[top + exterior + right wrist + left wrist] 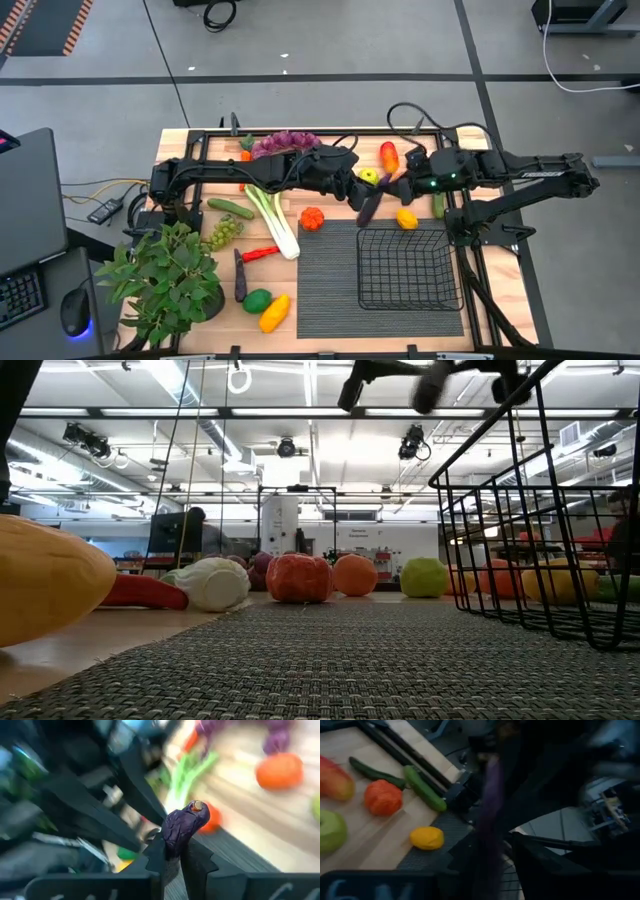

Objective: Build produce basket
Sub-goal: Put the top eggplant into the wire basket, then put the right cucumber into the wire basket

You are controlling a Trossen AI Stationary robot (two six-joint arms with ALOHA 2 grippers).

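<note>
A purple eggplant hangs slanted in the air between my two arms, just beyond the far edge of the ribbed mat. My right gripper reaches in from the right and is shut on it. My left gripper stands against its other side; in the left wrist view the eggplant is a blurred streak. The black wire basket stands on the mat's right part. More produce lies around: a leek, purple grapes, a green apple. My right gripper pinches the eggplant just below its stem end between its two fingers; the stem end sticks out past the fingertips. The fingers come from the table's right, slanting down. The eggplant is lifted clear of the table, its other end lower and toward the near edge.
A potted plant fills the near left corner. A yellow fruit and a cucumber lie just beyond the basket. An orange-red fruit, a red chili, a lime and a yellow pepper lie left of the mat.
</note>
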